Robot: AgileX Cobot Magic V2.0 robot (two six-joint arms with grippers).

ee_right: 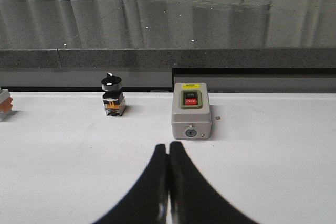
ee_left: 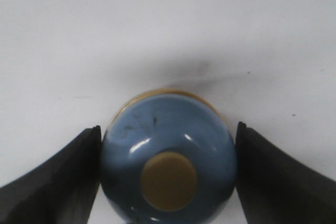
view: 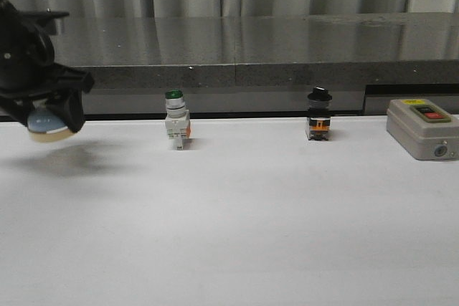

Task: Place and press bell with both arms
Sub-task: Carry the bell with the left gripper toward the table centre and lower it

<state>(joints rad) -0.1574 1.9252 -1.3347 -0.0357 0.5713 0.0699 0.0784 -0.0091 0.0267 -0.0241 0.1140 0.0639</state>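
Note:
The bell (view: 49, 124) has a glossy light-blue dome, a cream base and a cream button. My left gripper (view: 54, 116) is shut on the bell and holds it above the table at the far left, with its shadow on the white surface below. In the left wrist view the bell (ee_left: 168, 156) sits between the two black fingers (ee_left: 63, 177), which touch its sides. My right gripper (ee_right: 168, 150) is shut and empty, well above the table and short of the grey box. The right arm is out of the front view.
A green-capped white push-button switch (view: 176, 124) and a black-knobbed switch (view: 319, 115) stand along the back of the white table (view: 237, 227). A grey box with red and black buttons (view: 421, 127) sits at the back right, also in the right wrist view (ee_right: 191, 110). A dark stone ledge (view: 244, 48) runs behind.

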